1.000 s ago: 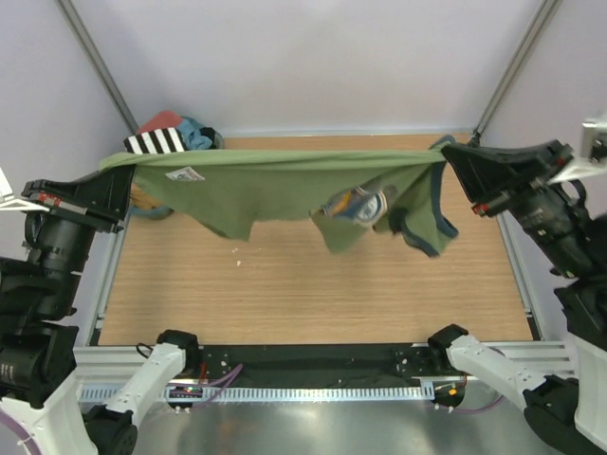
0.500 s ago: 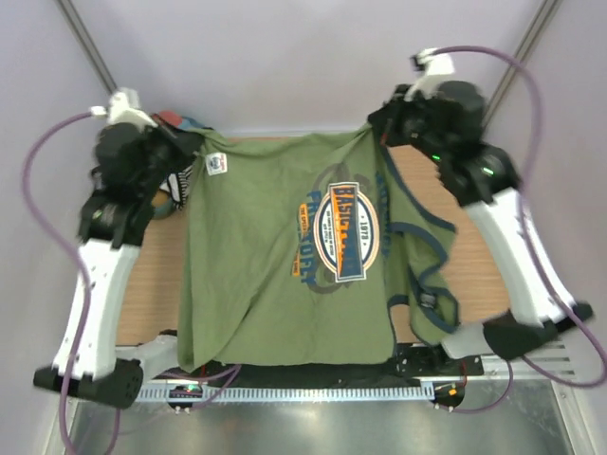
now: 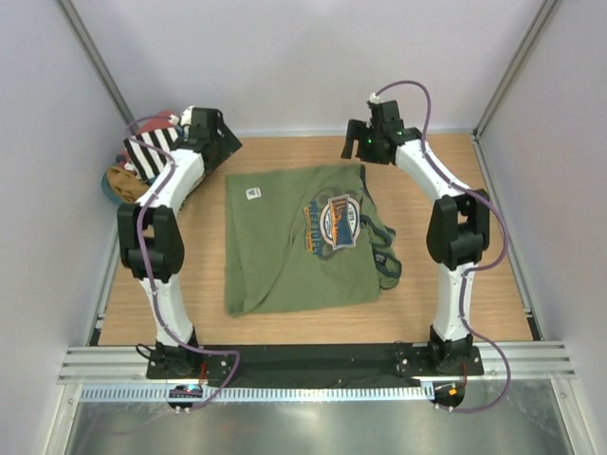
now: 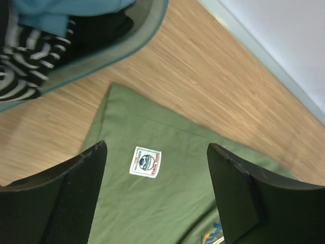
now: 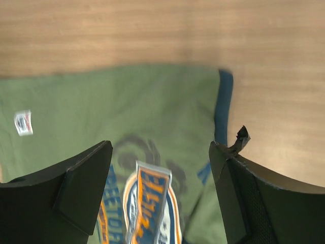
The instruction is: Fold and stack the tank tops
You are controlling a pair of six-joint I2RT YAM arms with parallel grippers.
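The left gripper [image 4: 157,198] stands wide open with nothing between its fingers [image 4: 76,203]. It hangs over the far left corner of the olive green tank top [image 3: 285,246], and in the left wrist view the top's small white label [image 4: 144,161] shows in the gap between the fingers. The right gripper [image 5: 162,188] is also spread wide and holds nothing. It is poised over the top's far right corner, where a dark blue trimmed edge [image 5: 222,104] runs along the cloth.

The olive green tank top lies spread flat in the middle of the wooden table [image 3: 512,237], with its printed graphic [image 3: 332,220] face up and towards the right. Its dark-edged straps [image 3: 384,254] lie loosely bunched along its right side.

The striped tank top [image 3: 152,150] is crumpled in a teal-rimmed bin [image 4: 117,48] at the table's far left corner, just beside the left gripper. A light blue garment [image 4: 61,10] lies over it in the bin, and a salmon-red garment [image 3: 161,120] shows behind the stripes.
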